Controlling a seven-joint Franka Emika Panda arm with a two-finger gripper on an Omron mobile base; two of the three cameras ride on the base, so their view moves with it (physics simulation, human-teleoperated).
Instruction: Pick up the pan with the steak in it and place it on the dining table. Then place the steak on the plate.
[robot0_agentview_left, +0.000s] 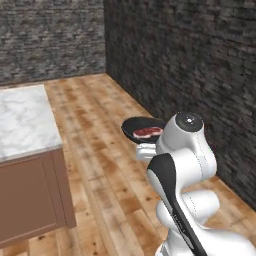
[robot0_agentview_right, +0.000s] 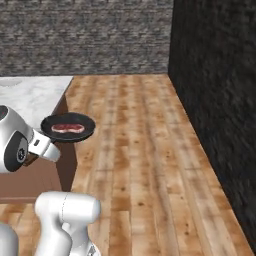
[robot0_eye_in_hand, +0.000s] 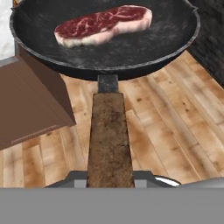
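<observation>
The black pan (robot0_eye_in_hand: 131, 50) hangs in the air above the wooden floor, held level by its brown wooden handle (robot0_eye_in_hand: 109, 135). My gripper (robot0_eye_in_hand: 109, 176) is shut on the near end of that handle. The red steak (robot0_eye_in_hand: 103, 24) with its white fat edge lies flat inside the pan. From the base, the pan (robot0_agentview_left: 134, 125) (robot0_agentview_right: 86, 131) with the steak (robot0_agentview_left: 148, 132) (robot0_agentview_right: 68, 128) sits just ahead of my wrist. The marble-topped dining table (robot0_agentview_left: 22, 120) (robot0_agentview_right: 30, 97) stands to the left, its corner close to the pan. The plate is out of view.
The table's brown wood base (robot0_eye_in_hand: 30, 105) lies just left of the pan. A dark stone wall (robot0_agentview_left: 200, 65) (robot0_agentview_right: 215, 100) runs along the right, and another wall (robot0_agentview_right: 85, 35) closes the far end. Wooden floor (robot0_agentview_right: 145, 150) lies between them.
</observation>
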